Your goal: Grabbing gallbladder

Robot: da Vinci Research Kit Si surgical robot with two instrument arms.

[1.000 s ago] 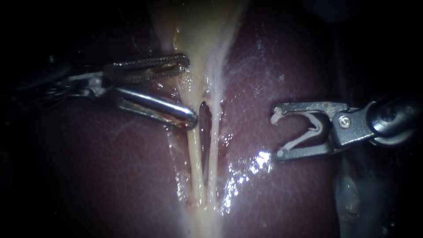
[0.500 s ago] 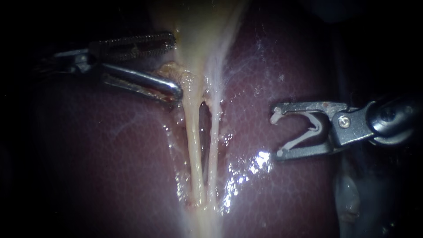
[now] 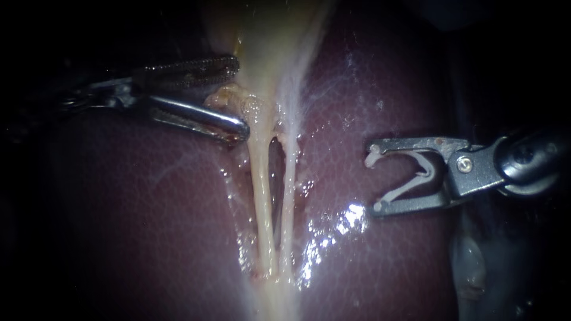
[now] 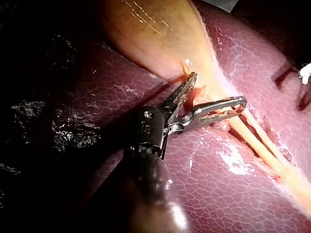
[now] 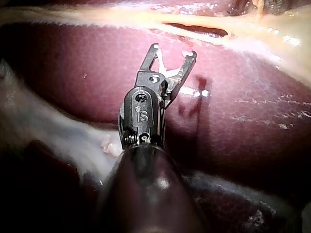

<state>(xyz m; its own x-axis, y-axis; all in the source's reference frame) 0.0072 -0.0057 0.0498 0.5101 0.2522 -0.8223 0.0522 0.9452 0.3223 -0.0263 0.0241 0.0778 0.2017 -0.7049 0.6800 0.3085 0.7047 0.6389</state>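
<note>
- The liver [image 3: 148, 226] is the working surface: dark maroon, wet and finely mottled, and it fills nearly all of the endoscope view. A bright glare patch [image 3: 339, 220] lies on it. Around its edges it is mostly dark, with some pale tissue at the lower right.
- The gallbladder [image 3: 267, 41], pale yellow, lies on the liver at the top centre of the endoscope view and narrows downward.
- From its narrow end two pale tubes [image 3: 262, 196] run down side by side, with a dark slit [image 3: 275, 172] between them. They merge into one pale band lower down.
- A small lump of yellowish tissue [image 3: 226, 98] sits on the gallbladder's narrow end, on the side facing the left instrument.
- In the right wrist view a band of pale tissue [image 5: 73, 131] lies on the liver beside the shaft.
- The left instrument [image 3: 239, 95] comes in from the left, almost level.
  - Its hand is spread, with a clear gap between the two jaws and nothing pinched.
  - The toothed jaw reaches the gallbladder's edge and the smooth jaw ends beside the top of the tubes. The lump lies in the gap between them.
  - In the left wrist view one jaw tip meets the gallbladder's edge. The slotted jaw lies across over the tubes.
- The right instrument [image 3: 373, 177] comes in from the right and hangs over bare liver, well apart from the tubes and the gallbladder.
  - Its jaws stand wide apart, and both bear on a white clip [image 3: 410, 172] seated between them.
</note>
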